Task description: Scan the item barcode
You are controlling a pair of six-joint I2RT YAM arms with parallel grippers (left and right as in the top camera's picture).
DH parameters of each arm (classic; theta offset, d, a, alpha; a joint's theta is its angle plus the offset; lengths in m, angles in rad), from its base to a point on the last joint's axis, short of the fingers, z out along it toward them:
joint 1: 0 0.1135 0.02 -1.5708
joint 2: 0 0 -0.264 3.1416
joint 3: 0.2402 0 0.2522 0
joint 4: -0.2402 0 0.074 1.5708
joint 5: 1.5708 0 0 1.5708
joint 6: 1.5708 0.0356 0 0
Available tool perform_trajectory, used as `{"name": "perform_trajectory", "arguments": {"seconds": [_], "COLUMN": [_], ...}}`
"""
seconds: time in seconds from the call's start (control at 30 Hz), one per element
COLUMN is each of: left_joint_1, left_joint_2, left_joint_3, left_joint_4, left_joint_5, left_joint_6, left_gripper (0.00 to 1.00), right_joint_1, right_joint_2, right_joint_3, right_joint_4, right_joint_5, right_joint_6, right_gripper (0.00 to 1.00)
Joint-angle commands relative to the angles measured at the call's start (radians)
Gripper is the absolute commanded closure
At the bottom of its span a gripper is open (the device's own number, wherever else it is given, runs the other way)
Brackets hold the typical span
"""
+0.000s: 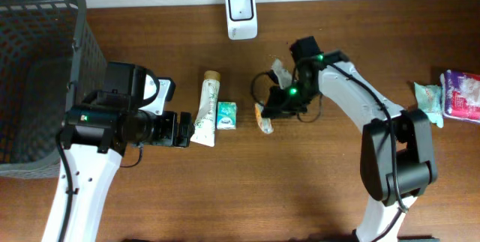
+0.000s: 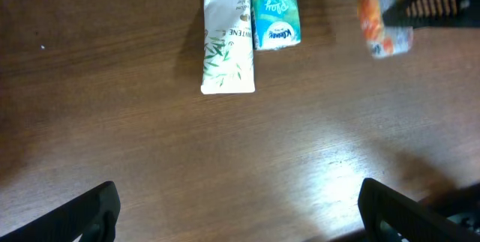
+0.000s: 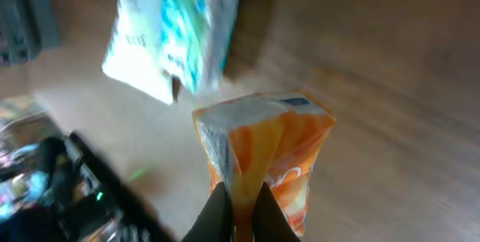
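Picking up the orange packet to scan it.
Your right gripper is pinched shut on its edge, beside the tissue pack; your left gripper hangs wide open. Next, let it go.

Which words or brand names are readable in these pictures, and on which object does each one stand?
"Kleenex": on the teal tissue pack.
"NTENE": only part of a word, on the white tube.
The orange packet: print blurred, unreadable.
The pink pack at the table's right edge: too small to read.
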Motion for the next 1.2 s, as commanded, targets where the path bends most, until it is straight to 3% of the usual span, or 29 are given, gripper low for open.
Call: {"name": "perform_trajectory", "arguments": {"seconds": [0.0,0.07,0.17,0.27,0.33,0.4,0.57,0.6,0.63,0.7,0.83,0.93,0.97,1.0,1.07,1.17], "left_joint_1": [-0.003,-0.003,-0.003,-0.003,-0.003,-0.003,-0.003,-0.003,-0.003,-0.003,-0.003,-0.003,-0.003,-0.003,-0.003,-0.003], "left_joint_2": [-0.005,-0.005,-0.005,-0.005,-0.005,-0.005,-0.005,-0.005,-0.005,-0.005,-0.005,-0.005,-0.005,-0.005,-0.005,-0.005], "left_joint_3": [0.002,0.002,0.002,0.002,0.002,0.002,0.002,0.002,0.002,0.002,0.002,0.002,0.002,0.002,0.002,0.002], "left_joint_4": [0.002,0.002,0.002,0.002,0.002,0.002,0.002,0.002,0.002,0.002,0.002,0.002,0.002,0.002,0.002,0.002], "left_joint_5": [0.003,0.003,0.003,0.003,0.003,0.003,0.003,0.003,0.003,0.003,0.003,0.003,0.003,0.003,0.003,0.003], "left_joint_6": [0.023,0.023,0.023,0.023,0.023,0.023,0.023,0.023,0.023,0.023,0.023,0.023,0.023,0.023,0.023,0.023], "left_gripper": [0.01,0.01,0.01,0.01,0.01,0.01,0.01,0.01,0.01,0.01,0.01,0.01,0.01,0.01,0.01,0.01], "right_joint_1": [-0.043,-0.138,-0.261,-0.372,-0.371,-0.35,-0.215,-0.185,-0.161,-0.132,-0.093,-0.057,-0.057,-0.057,-0.06,-0.128], "right_joint_2": [-0.004,-0.004,-0.004,-0.004,-0.004,-0.004,-0.004,-0.004,-0.004,-0.003,-0.003,-0.003,-0.003,-0.004,-0.004,-0.008], "right_joint_3": [-0.15,-0.254,-0.251,-0.198,-0.182,-0.182,-0.182,-0.182,-0.182,-0.184,-0.189,-0.222,-0.23,-0.229,-0.224,-0.151], "right_joint_4": [0.098,0.16,0.092,-0.049,-0.114,-0.11,0.056,0.075,0.1,0.145,0.134,0.16,0.156,0.148,0.145,0.124], "right_joint_5": [-0.177,-0.159,-0.095,-0.097,-0.096,-0.093,0.055,0.072,0.127,0.226,0.222,0.223,0.222,0.206,0.108,-0.243], "right_joint_6": [-0.038,-0.007,-0.051,-0.123,-0.21,-0.241,-0.19,-0.171,-0.111,0.008,0.015,0.016,0.043,0.053,0.052,-0.073], "right_gripper": [0.96,0.95,0.57,0.52,0.36,0.3,0.32,0.46,0.48,0.51,0.54,0.67,0.84,0.96,0.96,0.96]}}
